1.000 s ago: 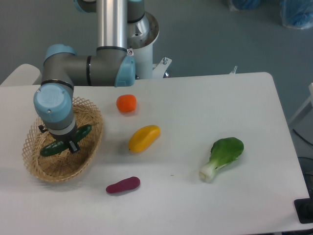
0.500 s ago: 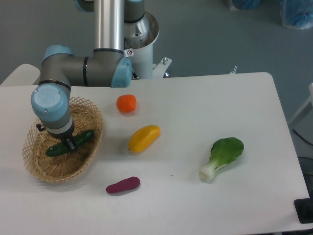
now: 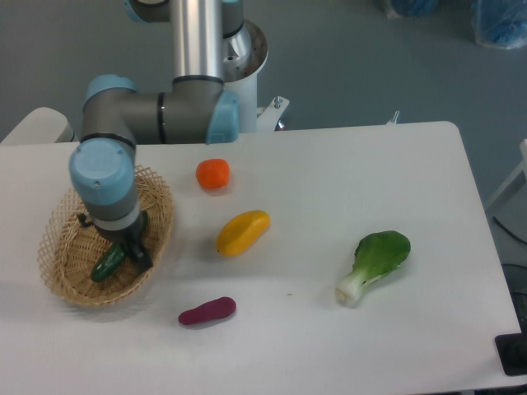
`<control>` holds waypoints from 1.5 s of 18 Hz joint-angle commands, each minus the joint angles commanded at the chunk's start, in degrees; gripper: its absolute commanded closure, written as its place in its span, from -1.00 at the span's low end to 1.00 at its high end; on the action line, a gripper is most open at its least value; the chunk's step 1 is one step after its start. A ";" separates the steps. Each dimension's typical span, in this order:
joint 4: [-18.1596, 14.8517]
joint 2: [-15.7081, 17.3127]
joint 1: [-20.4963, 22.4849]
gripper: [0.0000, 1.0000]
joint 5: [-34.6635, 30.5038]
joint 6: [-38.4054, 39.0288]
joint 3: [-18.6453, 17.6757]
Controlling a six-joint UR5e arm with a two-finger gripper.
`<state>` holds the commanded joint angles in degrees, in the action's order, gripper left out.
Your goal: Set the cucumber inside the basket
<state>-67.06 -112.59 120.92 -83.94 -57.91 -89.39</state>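
Cucumber (image 3: 108, 263) lies inside basket (image 3: 58, 271): likely rigid, light, glossy-slick; grasp mid-length. Gripper (image 3: 130, 251) beside it; jaw open.

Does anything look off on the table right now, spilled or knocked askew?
Nothing stands out. The cucumber lies inside the basket, partly hidden by the gripper. The orange fruit, yellow fruit, purple sweet potato and bok choy lie apart on the table, undamaged.
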 joint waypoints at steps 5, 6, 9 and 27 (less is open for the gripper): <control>-0.26 -0.26 7.29 -1.00 -0.09 -7.37 2.90; -0.44 -0.35 9.05 -1.00 -0.09 -9.13 3.34; -1.23 -1.75 12.40 -1.00 -0.09 -14.23 5.89; -1.49 -17.22 25.24 -1.00 -4.31 -31.12 20.65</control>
<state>-68.55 -129.81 146.16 -88.24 -89.03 -68.74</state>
